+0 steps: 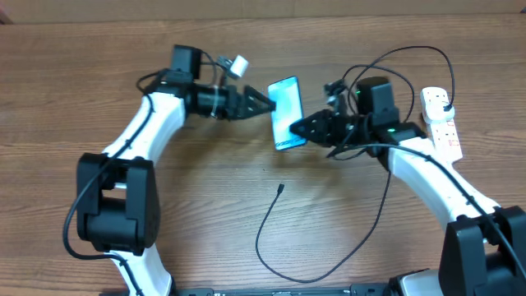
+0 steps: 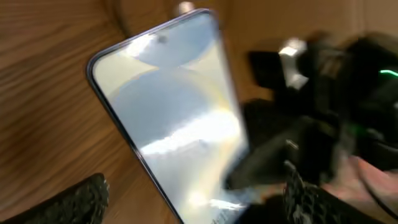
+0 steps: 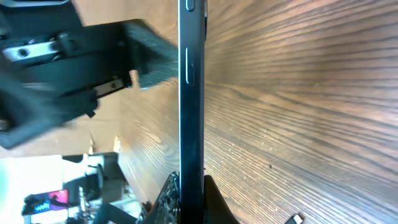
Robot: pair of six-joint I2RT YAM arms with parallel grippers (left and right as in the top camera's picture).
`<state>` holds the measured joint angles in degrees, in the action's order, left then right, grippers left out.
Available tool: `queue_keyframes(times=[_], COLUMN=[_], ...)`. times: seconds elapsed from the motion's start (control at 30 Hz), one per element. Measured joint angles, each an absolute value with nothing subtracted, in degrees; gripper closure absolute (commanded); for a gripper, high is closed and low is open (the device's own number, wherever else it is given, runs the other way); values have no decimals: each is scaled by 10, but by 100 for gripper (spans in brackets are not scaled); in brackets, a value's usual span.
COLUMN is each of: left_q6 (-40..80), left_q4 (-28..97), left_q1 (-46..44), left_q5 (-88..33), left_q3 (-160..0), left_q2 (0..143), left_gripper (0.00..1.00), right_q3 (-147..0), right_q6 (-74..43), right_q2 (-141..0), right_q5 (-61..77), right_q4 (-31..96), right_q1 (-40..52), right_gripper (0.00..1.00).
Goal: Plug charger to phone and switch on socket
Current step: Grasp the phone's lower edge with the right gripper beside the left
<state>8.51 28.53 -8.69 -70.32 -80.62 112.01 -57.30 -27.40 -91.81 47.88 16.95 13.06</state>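
Phone [image 1: 286, 113] pinched in right jaws, left jaws wide beside it; a left nudge could twist it loose.

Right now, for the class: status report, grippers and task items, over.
Right gripper shut on light-blue-screened rectangular smartphone, screen up. Left gripper open beside it. Thin black charger cable unplugged, tip loose on wooden table.
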Motion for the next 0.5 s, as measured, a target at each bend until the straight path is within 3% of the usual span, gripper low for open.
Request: queue_keyframes(times=[0.23,0.5], left_q6=[84,123], left_q4=[251,199], left_q1=[-71,-72], left_q5=[-855,-896], left_q3=[-806,-806], left_q2=[1120,1116], left_gripper=[13,9], right_q3=[-573,-573], right_q6=[-285,-326], right_q2=[-918,-918], right_q5=[535,560], right_q4=[96,31], right_q1=[132,116], right_gripper=[96,96])
